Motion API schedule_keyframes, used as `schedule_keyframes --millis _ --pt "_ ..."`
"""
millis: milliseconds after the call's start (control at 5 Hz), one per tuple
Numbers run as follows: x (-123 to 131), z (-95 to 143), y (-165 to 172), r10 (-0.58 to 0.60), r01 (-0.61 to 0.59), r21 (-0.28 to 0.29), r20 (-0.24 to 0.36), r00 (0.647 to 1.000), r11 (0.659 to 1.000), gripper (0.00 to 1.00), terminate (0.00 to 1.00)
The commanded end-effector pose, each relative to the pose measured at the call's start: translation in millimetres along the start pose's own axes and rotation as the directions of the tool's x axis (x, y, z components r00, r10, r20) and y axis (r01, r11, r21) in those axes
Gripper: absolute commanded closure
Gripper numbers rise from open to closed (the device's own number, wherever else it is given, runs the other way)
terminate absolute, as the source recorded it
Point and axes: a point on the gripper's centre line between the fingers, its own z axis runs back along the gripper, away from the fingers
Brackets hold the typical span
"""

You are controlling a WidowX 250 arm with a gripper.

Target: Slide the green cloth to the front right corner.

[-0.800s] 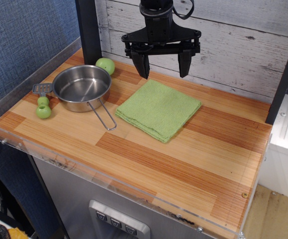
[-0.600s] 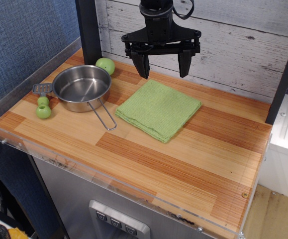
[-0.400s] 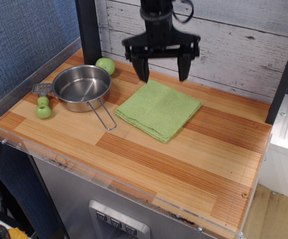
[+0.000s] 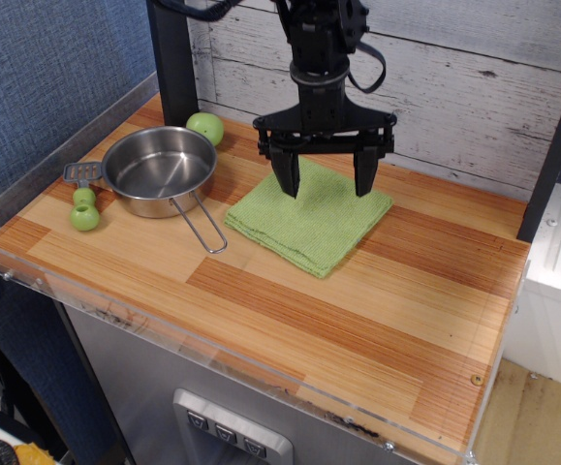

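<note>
The green cloth [image 4: 299, 223] lies flat and folded on the wooden table, right of the steel pan, in the middle back area. My gripper [image 4: 327, 186] is open, its two black fingers pointing down just above the cloth's far half. I cannot tell whether the fingertips touch the cloth. The front right corner [image 4: 454, 397] of the table shows striped wood planks, a clear plastic rim and a small screw [image 4: 476, 379].
A steel pan [image 4: 159, 170] with a wire handle stands at the left. A green ball [image 4: 204, 127] sits behind it. A green-handled utensil [image 4: 84, 199] lies at the far left. A black post [image 4: 171, 58] rises at the back left.
My gripper has come down and forward, from above the cloth's back edge to low over the cloth. The cloth has not moved.
</note>
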Motion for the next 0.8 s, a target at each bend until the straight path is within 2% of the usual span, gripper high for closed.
schedule_keyframes --millis 0,400,600 --pt "11.4 -2.7 -8.1 -0.021 0.02 0.008 0.038 0.999 1.0 0.0 0.0" --pt "10.4 -11.4 -1.3 -0.02 0.017 0.048 0.053 0.998 0.999 0.0 0.0" --pt "5.1 -11.4 -2.7 -0.027 0.025 0.046 0.05 0.998 0.999 0.0 0.0"
